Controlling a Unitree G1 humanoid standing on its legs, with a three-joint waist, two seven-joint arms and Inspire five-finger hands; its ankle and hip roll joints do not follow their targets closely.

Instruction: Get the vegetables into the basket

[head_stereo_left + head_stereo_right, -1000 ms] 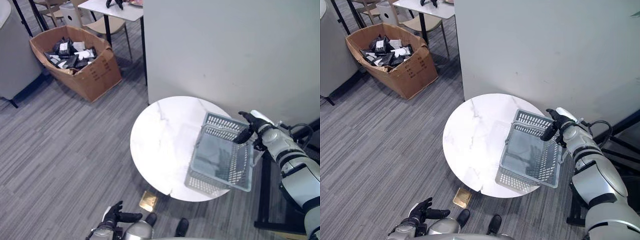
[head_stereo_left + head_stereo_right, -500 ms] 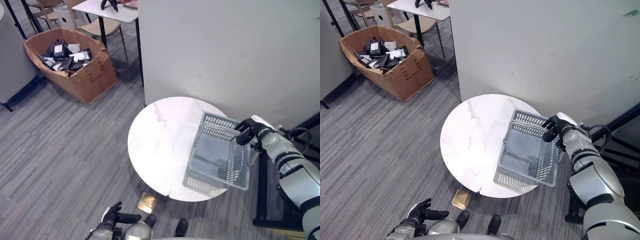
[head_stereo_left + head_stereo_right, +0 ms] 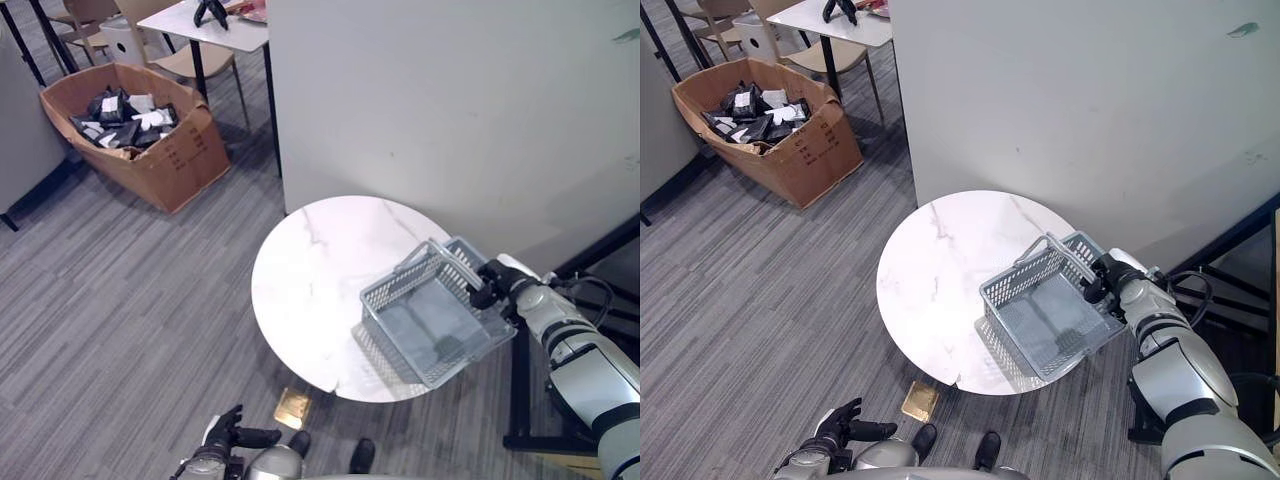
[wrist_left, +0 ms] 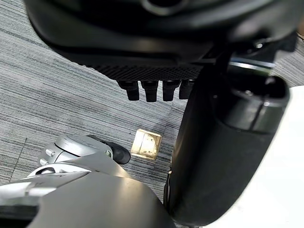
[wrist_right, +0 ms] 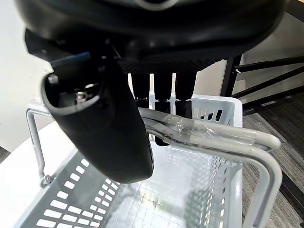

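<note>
our right hand (image 3: 1106,279) curls round the handle (image 5: 209,135) of the basket (image 3: 436,325), tilted over the table (image 3: 310,280) edge nearest the wall (image 3: 450,100). left hand (image 3: 225,437) hangs relaxed below the table; a cardboard box (image 3: 140,130) sits well apart.

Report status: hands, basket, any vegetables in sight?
Right hand shut on the basket handle, basket tilted over the round table edge. Left hand open, low over the floor. Basket empty; no vegetables on the table.
</note>
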